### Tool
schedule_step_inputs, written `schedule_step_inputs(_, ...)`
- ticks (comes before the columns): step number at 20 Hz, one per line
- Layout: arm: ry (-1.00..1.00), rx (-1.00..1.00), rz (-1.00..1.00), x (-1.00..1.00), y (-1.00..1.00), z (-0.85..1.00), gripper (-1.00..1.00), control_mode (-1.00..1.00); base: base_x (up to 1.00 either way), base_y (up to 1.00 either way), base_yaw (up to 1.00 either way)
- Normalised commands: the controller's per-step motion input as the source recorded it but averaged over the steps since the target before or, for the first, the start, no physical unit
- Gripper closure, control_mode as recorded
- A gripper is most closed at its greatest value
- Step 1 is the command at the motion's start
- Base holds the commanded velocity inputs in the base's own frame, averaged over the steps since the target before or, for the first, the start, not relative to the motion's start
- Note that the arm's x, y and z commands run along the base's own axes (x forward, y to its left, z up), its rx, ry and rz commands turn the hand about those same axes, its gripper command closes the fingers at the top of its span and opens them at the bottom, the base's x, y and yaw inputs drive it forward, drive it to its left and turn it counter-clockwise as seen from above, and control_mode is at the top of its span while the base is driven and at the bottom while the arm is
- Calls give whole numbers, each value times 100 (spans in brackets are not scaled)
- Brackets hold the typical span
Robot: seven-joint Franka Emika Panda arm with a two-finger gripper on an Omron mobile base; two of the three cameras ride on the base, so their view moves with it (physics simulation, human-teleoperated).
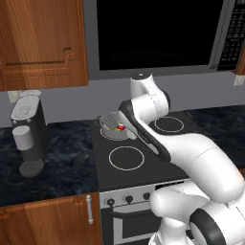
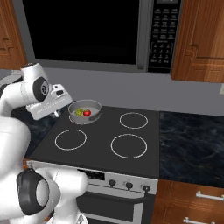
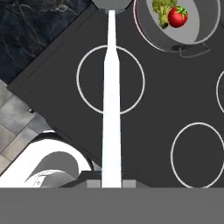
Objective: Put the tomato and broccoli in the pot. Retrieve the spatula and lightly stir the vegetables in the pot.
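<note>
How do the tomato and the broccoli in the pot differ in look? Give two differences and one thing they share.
The tomato is bright red and smooth; the broccoli is yellow-green and lumpy. The tomato is round; the broccoli has a short stem. Both lie side by side inside the grey pot.

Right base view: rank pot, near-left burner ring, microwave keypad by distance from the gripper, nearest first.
The gripper is shut on the spatula; it sits at the stove's left edge.
1. pot: just right of the hand, back-left burner.
2. near-left burner ring: front-left, below the hand; not far behind the pot.
3. microwave keypad: up high, far right.
</note>
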Motion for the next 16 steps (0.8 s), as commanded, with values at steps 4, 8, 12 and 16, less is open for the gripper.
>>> schedule_step_inputs(4, 0, -3, 0, 0, -57, 4, 100, -100, 0, 0, 0)
schedule_step_inputs(8, 0, -14, 2, 11, -34, 20, 100, -100, 0, 0, 0)
schedule_step_inputs(12, 0, -29, 6, 3, -28, 26, 100, -100, 0, 0, 0)
schedule_step_inputs(16, 0, -35, 15, 12, -9, 41, 100, -100, 0, 0, 0)
